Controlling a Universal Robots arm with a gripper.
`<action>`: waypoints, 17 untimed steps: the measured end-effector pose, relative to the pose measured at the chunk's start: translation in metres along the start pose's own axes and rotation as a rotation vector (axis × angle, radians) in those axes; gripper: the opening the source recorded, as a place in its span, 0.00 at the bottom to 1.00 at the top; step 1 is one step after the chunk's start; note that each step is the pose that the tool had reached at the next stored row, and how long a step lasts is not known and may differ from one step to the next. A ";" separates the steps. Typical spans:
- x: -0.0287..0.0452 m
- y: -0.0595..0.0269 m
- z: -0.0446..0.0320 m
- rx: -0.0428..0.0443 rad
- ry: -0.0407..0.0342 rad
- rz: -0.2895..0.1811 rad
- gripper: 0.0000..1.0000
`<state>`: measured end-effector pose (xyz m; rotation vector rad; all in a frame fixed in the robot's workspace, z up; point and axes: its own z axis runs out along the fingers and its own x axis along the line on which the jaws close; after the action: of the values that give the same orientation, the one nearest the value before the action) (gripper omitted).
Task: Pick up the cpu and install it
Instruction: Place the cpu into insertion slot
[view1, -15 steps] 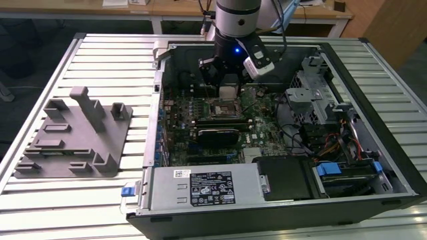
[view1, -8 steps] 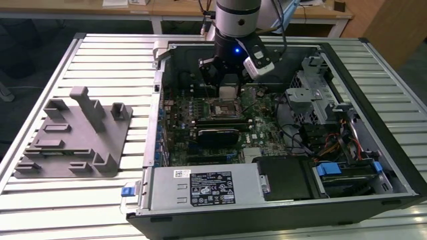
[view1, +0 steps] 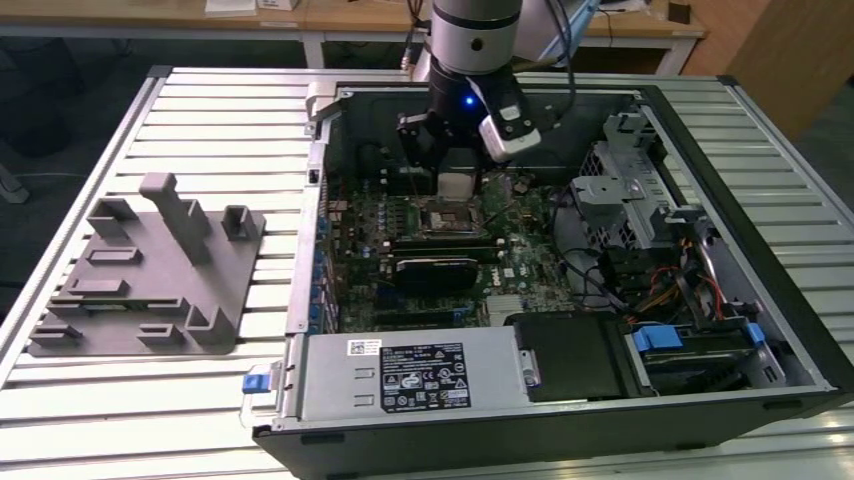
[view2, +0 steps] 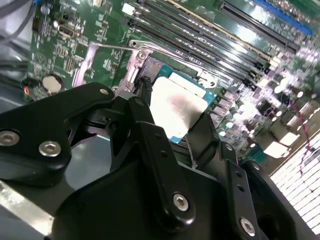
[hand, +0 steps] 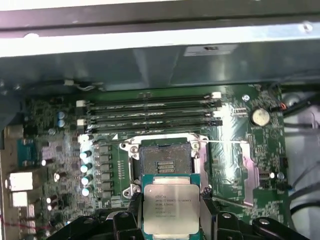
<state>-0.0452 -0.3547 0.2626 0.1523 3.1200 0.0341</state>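
The cpu (view1: 458, 186) is a flat square chip with a pale silver top. It hangs in my gripper (view1: 458, 176) inside the open computer case, just above the black socket (view1: 447, 216) on the green motherboard. In the first wrist view the cpu (hand: 167, 207) sits between two black fingers (hand: 134, 212), close to the open socket (hand: 165, 162), whose contact field is bare. In the second wrist view the gripper (view2: 176, 117) is shut on the cpu (view2: 180, 100) by its edges, and the metal socket frame (view2: 135, 60) lies beyond it.
Memory slots (hand: 150, 112) run beside the socket. A power supply (view1: 414, 375) and drive cage (view1: 634, 190) fill the case's near and right sides in the exterior view. A grey plastic fixture (view1: 147, 270) with upright posts stands on the slatted table at the exterior view's left.
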 end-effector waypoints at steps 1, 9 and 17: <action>0.0000 0.0000 0.0000 0.0002 -0.0004 0.019 0.54; 0.0000 0.0000 0.0002 0.0027 -0.0037 0.164 0.54; 0.0000 0.0000 0.0004 0.0051 -0.0070 0.309 0.54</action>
<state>-0.0452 -0.3547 0.2622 0.6301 3.0564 0.0295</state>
